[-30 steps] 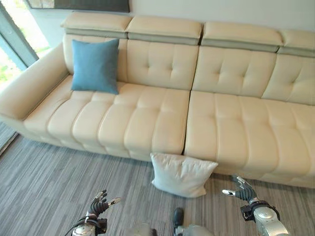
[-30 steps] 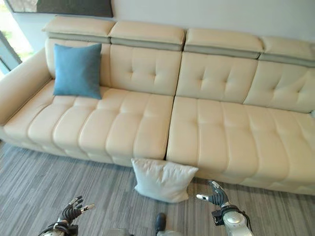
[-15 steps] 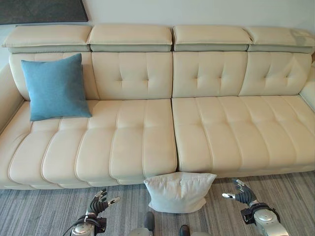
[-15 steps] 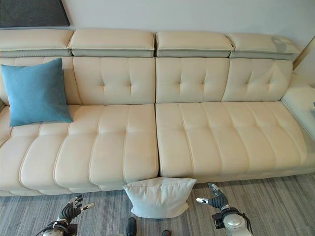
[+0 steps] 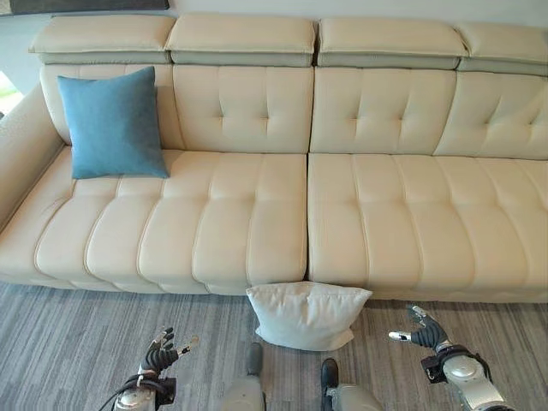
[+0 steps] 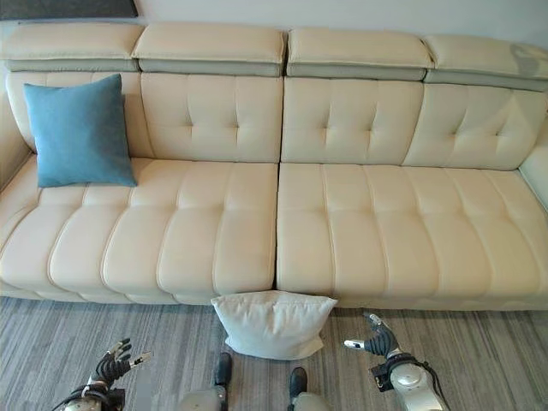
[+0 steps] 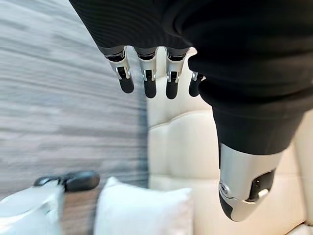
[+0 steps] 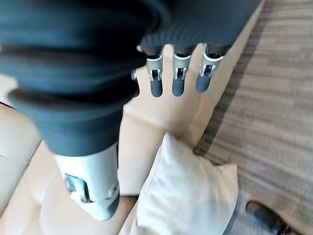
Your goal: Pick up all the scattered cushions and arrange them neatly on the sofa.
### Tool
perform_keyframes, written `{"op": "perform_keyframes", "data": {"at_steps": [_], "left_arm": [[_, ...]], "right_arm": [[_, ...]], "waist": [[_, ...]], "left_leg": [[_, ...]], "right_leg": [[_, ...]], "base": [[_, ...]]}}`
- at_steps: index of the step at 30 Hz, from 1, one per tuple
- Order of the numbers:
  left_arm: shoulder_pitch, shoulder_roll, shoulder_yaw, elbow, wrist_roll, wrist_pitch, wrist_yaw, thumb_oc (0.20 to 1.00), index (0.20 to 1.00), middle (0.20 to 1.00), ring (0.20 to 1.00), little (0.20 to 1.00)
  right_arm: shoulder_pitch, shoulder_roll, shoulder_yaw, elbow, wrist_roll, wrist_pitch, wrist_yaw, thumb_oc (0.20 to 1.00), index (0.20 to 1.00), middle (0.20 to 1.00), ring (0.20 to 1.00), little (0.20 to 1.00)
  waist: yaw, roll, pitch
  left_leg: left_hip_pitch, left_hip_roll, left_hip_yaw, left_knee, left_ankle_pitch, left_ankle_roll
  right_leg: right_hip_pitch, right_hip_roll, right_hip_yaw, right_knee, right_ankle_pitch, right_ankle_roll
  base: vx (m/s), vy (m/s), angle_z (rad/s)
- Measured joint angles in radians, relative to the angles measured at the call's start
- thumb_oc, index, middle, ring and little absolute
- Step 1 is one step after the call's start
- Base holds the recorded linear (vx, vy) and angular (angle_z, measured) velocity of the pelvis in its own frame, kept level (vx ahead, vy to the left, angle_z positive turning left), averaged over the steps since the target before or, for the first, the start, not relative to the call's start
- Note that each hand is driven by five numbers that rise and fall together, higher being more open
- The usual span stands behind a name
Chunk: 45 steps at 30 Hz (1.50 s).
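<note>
- White square fabric cushion (image 5: pixel 308 315) sits on the grey carpet (image 5: pixel 77 342), leaning against the cream leather sofa (image 5: pixel 257 214).
- Left hand (image 5: pixel 159 355) and right hand (image 5: pixel 421 330) flank that cushion, fingers loosely spread, holding nothing.
- Blue square cushion (image 5: pixel 111 124) is up on the sofa's left seat.

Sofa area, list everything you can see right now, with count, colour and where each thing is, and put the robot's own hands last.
sofa: one, cream, tufted back with headrests, spanning the view against the wall.
blue cushion: one, blue, propped upright against the backrest at the sofa's left end.
white cushion: one, white, on the floor, leaning against the sofa's front edge near the middle seam.
carpet: one, grey striped, covering the floor in front of the sofa.
dark frame: one, dark, on the wall above the sofa's left end, only its lower edge visible.
left hand: one, silver fingers with dark tips, open, holding nothing, above the carpet left of the white cushion.
right hand: one, same colours, open, holding nothing, above the carpet right of the white cushion.
</note>
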Motion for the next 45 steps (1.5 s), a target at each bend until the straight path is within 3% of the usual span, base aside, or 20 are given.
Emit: {"op": "perform_keyframes", "data": {"at_steps": [1,2,3,4,5,7,8,10,17,18,19,21,26,31,32,33,36,39,45], "left_arm": [[-0.014,-0.003,-0.025,0.001,0.000,-0.001,0.003,1.000,1.000,1.000,1.000,1.000],[-0.064,-0.006,-0.076,0.008,-0.001,-0.008,0.017,1.000,1.000,1.000,1.000,1.000],[-0.064,-0.006,-0.076,0.008,-0.001,-0.008,0.017,1.000,1.000,1.000,1.000,1.000],[-0.225,0.000,-0.098,0.016,-0.003,-0.023,0.031,1.000,1.000,1.000,1.000,1.000],[-0.358,0.020,-0.104,0.028,-0.008,-0.033,0.053,1.000,1.000,1.000,1.000,1.000],[-0.446,0.047,-0.131,0.045,-0.036,-0.053,0.082,1.000,1.000,1.000,1.000,1.000],[-0.507,0.080,-0.138,0.045,-0.037,-0.052,0.095,1.000,1.000,1.000,1.000,1.000],[-0.533,0.106,-0.135,0.041,-0.050,-0.055,0.122,1.000,1.000,1.000,1.000,1.000],[-0.634,0.160,-0.153,-0.008,-0.076,-0.068,0.176,1.000,1.000,1.000,1.000,1.000],[-0.647,0.167,-0.181,-0.016,-0.075,-0.070,0.179,1.000,1.000,1.000,1.000,1.000],[-0.676,0.171,-0.204,-0.042,-0.074,-0.073,0.188,1.000,1.000,1.000,1.000,1.000],[-0.757,0.189,-0.273,-0.041,-0.073,-0.071,0.200,1.000,1.000,1.000,1.000,1.000],[-0.989,0.168,-0.401,-0.001,-0.065,-0.070,0.242,1.000,1.000,1.000,1.000,1.000],[-1.160,0.052,-0.459,0.180,-0.076,-0.066,0.286,1.000,1.000,1.000,1.000,1.000],[-1.181,0.021,-0.464,0.206,-0.078,-0.064,0.293,1.000,1.000,1.000,1.000,1.000],[-1.193,0.004,-0.465,0.217,-0.085,-0.062,0.298,0.200,0.200,0.200,0.200,0.200],[-1.207,-0.070,-0.433,0.199,-0.169,-0.067,0.319,0.200,0.200,0.200,0.200,0.200],[-1.196,-0.089,-0.378,0.188,-0.254,-0.077,0.343,0.200,0.200,0.200,0.200,0.200],[-1.177,-0.102,-0.374,0.122,-0.353,-0.091,0.371,0.200,0.200,0.200,0.200,0.200]], "right_arm": [[-0.010,-0.012,0.002,0.001,0.000,-0.001,-0.010,1.000,1.000,1.000,1.000,1.000],[-0.063,-0.031,0.002,0.034,0.001,-0.010,-0.039,1.000,1.000,1.000,1.000,1.000],[-0.063,-0.031,0.002,0.034,0.001,-0.010,-0.039,1.000,1.000,1.000,1.000,1.000],[-0.233,-0.043,0.001,0.114,0.003,-0.005,-0.076,1.000,1.000,1.000,1.000,1.000],[-0.350,-0.026,0.024,0.167,0.010,-0.013,-0.091,1.000,1.000,1.000,1.000,1.000],[-0.440,-0.035,0.038,0.250,0.039,-0.032,-0.115,1.000,1.000,1.000,1.000,1.000],[-0.516,-0.038,0.020,0.273,0.063,-0.020,-0.132,1.000,1.000,1.000,1.000,1.000],[-0.542,-0.031,0.009,0.250,0.114,-0.029,-0.151,1.000,1.000,1.000,1.000,1.000],[-0.648,-0.027,0.040,0.217,0.229,-0.048,-0.200,1.000,1.000,1.000,1.000,1.000],[-0.674,-0.031,0.063,0.222,0.241,-0.053,-0.208,1.000,1.000,1.000,1.000,1.000],[-0.701,-0.032,0.097,0.213,0.249,-0.067,-0.218,1.000,1.000,1.000,1.000,1.000],[-0.785,-0.032,0.159,0.212,0.249,-0.071,-0.232,1.000,1.000,1.000,1.000,1.000],[-0.959,0.019,0.209,0.201,0.265,-0.077,-0.287,1.000,1.000,1.000,1.000,1.000],[-1.002,0.145,0.236,0.290,0.334,-0.094,-0.371,1.000,1.000,1.000,1.000,1.000],[-1.009,0.166,0.237,0.312,0.349,-0.098,-0.378,0.200,0.200,0.200,0.200,0.200],[-1.017,0.183,0.237,0.328,0.362,-0.103,-0.386,0.200,0.200,0.200,0.200,0.200],[-1.025,0.209,0.228,0.337,0.427,-0.114,-0.393,0.200,0.200,0.200,0.200,0.200],[-1.011,0.213,0.183,0.313,0.517,-0.157,-0.392,0.200,0.200,0.200,0.200,0.200],[-0.964,0.235,0.157,0.234,0.614,-0.216,-0.392,0.200,0.200,0.200,0.200,0.200]], "waist": [[-0.006,0.010,0.007],[-0.014,0.040,0.019],[-0.014,0.040,0.019],[-0.025,0.047,0.111],[-0.028,0.027,0.200],[-0.028,0.016,0.216],[-0.027,0.019,0.268],[-0.032,0.020,0.305],[-0.043,0.025,0.278],[-0.044,0.025,0.269],[-0.045,0.026,0.197],[-0.041,0.027,0.174],[-0.038,0.027,0.173],[-0.046,0.027,0.173],[-0.046,0.027,0.173],[-0.046,0.027,0.173],[-0.046,0.027,0.172],[-0.043,0.027,0.172],[-0.042,0.027,0.172]], "left_leg": [[-0.005,0.005,0.002,0.017,0.000,-0.003],[-0.055,0.019,0.004,0.041,-0.012,-0.019],[-0.055,0.019,0.004,0.041,-0.012,-0.019],[-0.211,0.010,0.007,0.097,-0.013,-0.019],[-0.314,-0.003,0.004,0.179,-0.013,-0.019],[-0.485,-0.010,0.001,0.328,-0.064,-0.016],[-0.564,-0.003,-0.013,0.402,-0.099,-0.016],[-0.653,0.000,-0.024,0.478,-0.112,-0.016],[-0.968,-0.003,-0.050,0.647,-0.146,-0.006],[-1.006,0.001,-0.052,0.718,-0.154,-0.007],[-1.106,-0.003,-0.055,0.755,-0.173,-0.013],[-1.196,-0.007,-0.071,0.852,-0.194,0.003],[-1.295,-0.024,-0.082,0.940,-0.219,-0.006],[-1.306,-0.027,-0.086,0.959,-0.229,0.004],[-1.307,-0.029,-0.087,0.956,-0.230,0.004],[-1.307,-0.032,-0.088,0.954,-0.230,0.004],[-1.314,-0.040,-0.099,0.937,-0.229,0.003],[-1.320,-0.041,-0.097,0.919,-0.224,0.001],[-1.311,-0.042,-0.095,0.888,-0.219,-0.004]], "right_leg": [[-0.017,0.011,-0.003,0.003,0.020,0.010],[-0.112,0.024,-0.006,0.075,0.019,0.004],[-0.112,0.024,-0.006,0.075,0.019,0.004],[-0.315,0.009,-0.010,0.224,-0.009,0.004],[-0.432,-0.008,0.004,0.335,-0.031,0.013],[-0.594,-0.028,0.010,0.471,-0.084,0.012],[-0.665,-0.029,0.026,0.530,-0.105,0.001],[-0.747,-0.025,0.033,0.587,-0.109,-0.003],[-1.052,-0.023,0.045,0.744,-0.138,0.003],[-1.089,-0.024,0.048,0.813,-0.150,-0.013],[-1.191,-0.023,0.055,0.847,-0.171,-0.010],[-1.275,-0.024,0.052,0.920,-0.171,-0.013],[-1.371,-0.037,0.058,1.020,-0.200,-0.027],[-1.379,-0.041,0.055,1.042,-0.214,-0.041],[-1.380,-0.042,0.055,1.041,-0.216,-0.041],[-1.380,-0.042,0.055,1.040,-0.216,-0.042],[-1.386,-0.046,0.049,1.030,-0.218,-0.043],[-1.395,-0.048,0.049,1.019,-0.217,-0.044],[-1.391,-0.048,0.045,0.997,-0.209,-0.035]], "base": [[-0.37,-0.022,0.12],[-0.33,-0.007,0.08],[-0.27,-0.013,0.09],[-0.39,-0.012,0.16],[-0.26,-0.005,0.22],[-0.14,0.016,0.11],[-0.15,0.029,-0.01],[-0.17,0.018,-0.03],[-0.01,0.006,0.02],[0.07,0.001,-0.01],[0.08,-0.008,-0.03],[0.07,-0.017,-0.06],[0.04,-0.010,0.10],[0.00,-0.011,0.02],[0.00,0.000,0.00],[0.00,-0.013,0.03],[0.01,-0.005,0.08],[0.01,0.010,0.03],[-0.01,0.014,0.00]]}}
